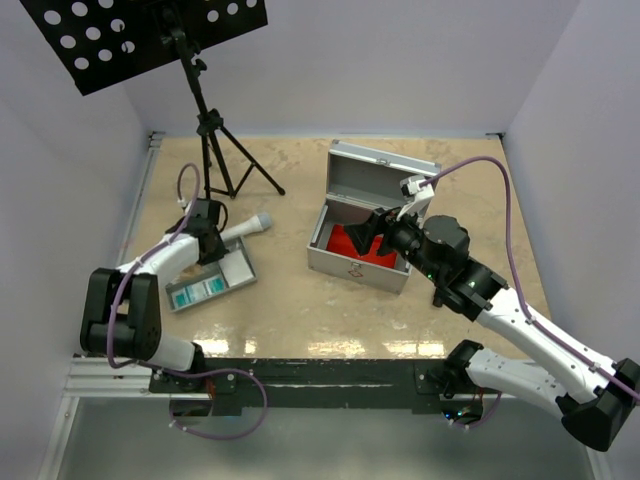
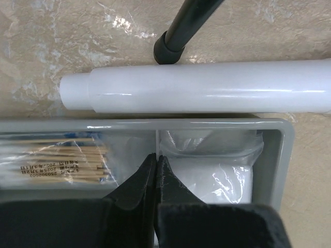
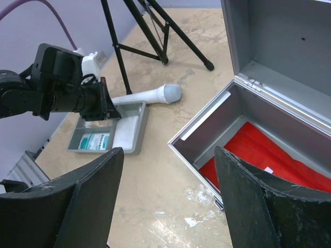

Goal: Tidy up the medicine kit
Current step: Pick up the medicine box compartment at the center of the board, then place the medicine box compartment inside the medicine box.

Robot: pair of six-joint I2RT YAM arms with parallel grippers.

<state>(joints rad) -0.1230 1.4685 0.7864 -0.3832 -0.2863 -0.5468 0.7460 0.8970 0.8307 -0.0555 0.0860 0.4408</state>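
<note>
Left jaws are clenched tight at the divider of the grey tray (image 2: 283, 155), a white tube (image 2: 207, 93) just beyond its far wall, while rightward the right jaws hang released above the open case (image 1: 355, 268) holding the red pouch (image 3: 258, 152).

At centre right the case (image 1: 378, 178) is silver-grey and its pouch (image 1: 348, 243) bright red. At left, the tray (image 1: 243, 264) is grey, its packets (image 1: 197, 291) teal and white, the tube (image 1: 246, 227) white. The table (image 1: 290, 320) is marbled beige and the stand (image 1: 212, 130) black.
</note>
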